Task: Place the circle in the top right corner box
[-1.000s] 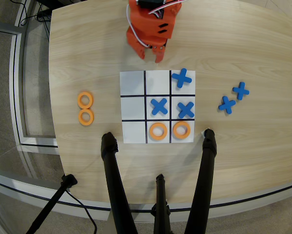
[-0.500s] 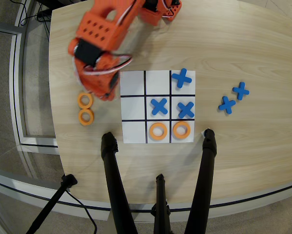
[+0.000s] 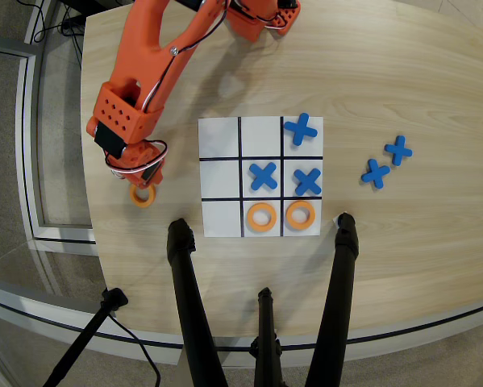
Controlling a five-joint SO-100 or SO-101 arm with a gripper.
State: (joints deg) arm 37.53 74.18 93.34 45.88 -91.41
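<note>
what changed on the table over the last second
The arm swung from the top of the grid sheet to the view's left; its claw now covers the upper of the two loose orange rings, grasp unclear. The lower ring, grid pieces and spare crosses stayed put.

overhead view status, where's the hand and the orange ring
Hand down over the loose orange rings left of the grid sheet, jaw state hidden. One ring visible below it. Top right cell holds a blue cross.

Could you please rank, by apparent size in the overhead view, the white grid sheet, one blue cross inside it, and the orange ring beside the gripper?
1. White grid sheet, clearly largest.
2. Blue cross and orange ring: look alike, and the gripper partly covers the ring; unranked.
</note>
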